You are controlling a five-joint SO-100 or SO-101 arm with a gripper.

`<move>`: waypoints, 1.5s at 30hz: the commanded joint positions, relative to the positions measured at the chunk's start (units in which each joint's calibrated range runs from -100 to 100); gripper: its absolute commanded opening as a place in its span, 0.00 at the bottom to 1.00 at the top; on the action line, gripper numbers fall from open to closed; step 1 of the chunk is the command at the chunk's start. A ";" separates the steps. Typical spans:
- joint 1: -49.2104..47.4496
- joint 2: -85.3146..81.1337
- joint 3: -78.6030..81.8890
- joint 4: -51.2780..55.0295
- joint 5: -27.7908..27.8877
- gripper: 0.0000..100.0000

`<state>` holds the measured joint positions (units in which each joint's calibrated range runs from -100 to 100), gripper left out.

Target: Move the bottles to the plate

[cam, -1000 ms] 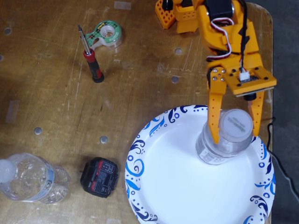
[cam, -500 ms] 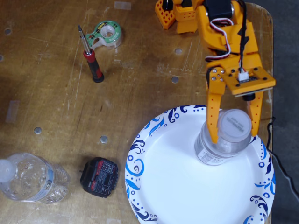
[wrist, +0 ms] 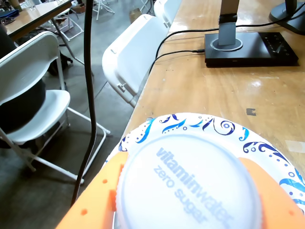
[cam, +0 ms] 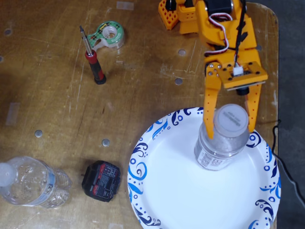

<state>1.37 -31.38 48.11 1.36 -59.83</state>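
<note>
A clear bottle [cam: 220, 143] with a white cap stands upright on the right part of the white plate with a blue swirl rim [cam: 143, 157]. My orange gripper [cam: 228, 130] reaches down from the top, its two fingers [cam: 208, 112] pressed on either side of the bottle near the top. In the wrist view the cap [wrist: 188, 176] reads "vitaminwater zero sugar", sits between the gripper's [wrist: 188, 195] orange fingers [wrist: 97, 198], and the plate rim [wrist: 190, 121] shows beyond it. A second, crinkled bottle with a pale blue label [cam: 31, 183] lies on the table at the lower left, far from the plate.
In the fixed view a small black box [cam: 101, 180] lies just left of the plate. A red-handled screwdriver [cam: 93, 59] and a green tape dispenser [cam: 108, 36] lie at the upper left. In the wrist view a monitor stand [wrist: 248, 47] sits on the table and white folding chairs [wrist: 133, 57] sit beyond the table edge.
</note>
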 commanded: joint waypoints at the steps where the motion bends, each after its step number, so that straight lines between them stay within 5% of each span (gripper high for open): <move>1: 0.20 -3.53 0.99 -0.58 -0.47 0.25; 26: -2.93 -5.39 0.18 -0.75 -2.30 0.34; 34: -2.93 -5.39 0.09 -9.02 -2.61 0.38; 45: 4.72 -14.41 0.18 -12.50 -2.24 0.38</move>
<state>2.37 -40.86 50.45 -10.38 -62.28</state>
